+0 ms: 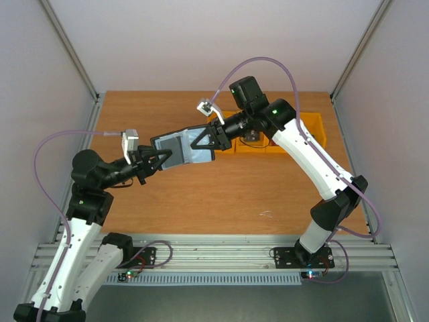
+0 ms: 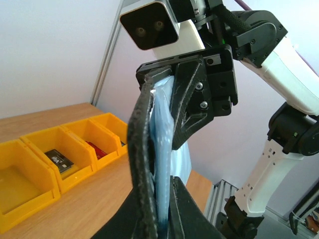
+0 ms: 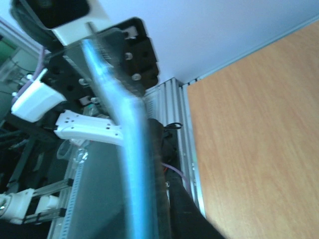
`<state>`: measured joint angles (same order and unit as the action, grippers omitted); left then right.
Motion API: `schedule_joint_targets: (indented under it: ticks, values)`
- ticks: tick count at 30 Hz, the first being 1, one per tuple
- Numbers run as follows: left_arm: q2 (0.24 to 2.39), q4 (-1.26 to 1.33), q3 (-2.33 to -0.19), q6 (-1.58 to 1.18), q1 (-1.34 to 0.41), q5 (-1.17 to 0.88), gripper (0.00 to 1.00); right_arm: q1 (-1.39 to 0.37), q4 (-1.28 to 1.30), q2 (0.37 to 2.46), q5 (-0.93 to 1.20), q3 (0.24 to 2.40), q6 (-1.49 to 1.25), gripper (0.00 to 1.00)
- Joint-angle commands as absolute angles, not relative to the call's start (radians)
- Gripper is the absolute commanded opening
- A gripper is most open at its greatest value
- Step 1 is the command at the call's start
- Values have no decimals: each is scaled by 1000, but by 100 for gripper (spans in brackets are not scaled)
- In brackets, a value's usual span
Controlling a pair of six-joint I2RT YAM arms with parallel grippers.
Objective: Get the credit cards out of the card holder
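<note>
Card holder (image 1: 181,149): held in the air over the middle of the worktop (image 1: 234,194), spread open between the two arms, with its grey-blue inner face turned up toward the overhead camera.
Left gripper (image 1: 149,163): closed on the holder's left edge. In its own wrist view the black outer skin and the pale blue lining run edge-on out of its fingers.
Right gripper (image 1: 204,137): closed on the opposite, far-right edge, its jaws pinched tight across the pale blue face. I cannot tell whether a card's edge is caught in that pinch.
Reason for the hold: one arm seems to anchor the holder while the other works at a pocket. With the holder off the worktop, both sides can be reached.
Yellow bins (image 2: 25,209): a row at the back of the worktop, right of centre, close to the holder's right end in the overhead view, likely where the cards are dropped.
Dark card (image 2: 60,159): lies flat in one bin.
Red card (image 2: 97,149): lies in the next bin, partly hidden by the wall between them.
Cards left inside: none can be made out, since the wrist views show the holder only edge-on.
Step in hand, as judged: gripping at the pocket for another pull.
Risk: the pull could drag the holder out of the left gripper instead of freeing a card.
</note>
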<state>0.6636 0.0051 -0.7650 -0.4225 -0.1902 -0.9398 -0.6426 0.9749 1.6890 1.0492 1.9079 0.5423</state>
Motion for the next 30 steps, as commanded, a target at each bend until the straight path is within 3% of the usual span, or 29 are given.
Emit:
schedule_joint_targets:
  ticks: [1,2,5,15,30]
  values:
    - [636,41,-761,-430,-189,-916,24,-628,996,1680,1064,1924,560,1]
    - [623,27,-763,-424,-189,-914,37,-620,995,1675,1070,1923,559,1]
    - [588,-54,-765,-386,-179,-896,43,-599,1003,1668,1096,1946,556,1]
    - [578,-62,-749,-341,-169,-837,29,-599,1111,1684,1127,2021,594,1]
    - [632,-11,-762,-327,-169,-843,32,-632,1139,1694,1127,2065,603,1]
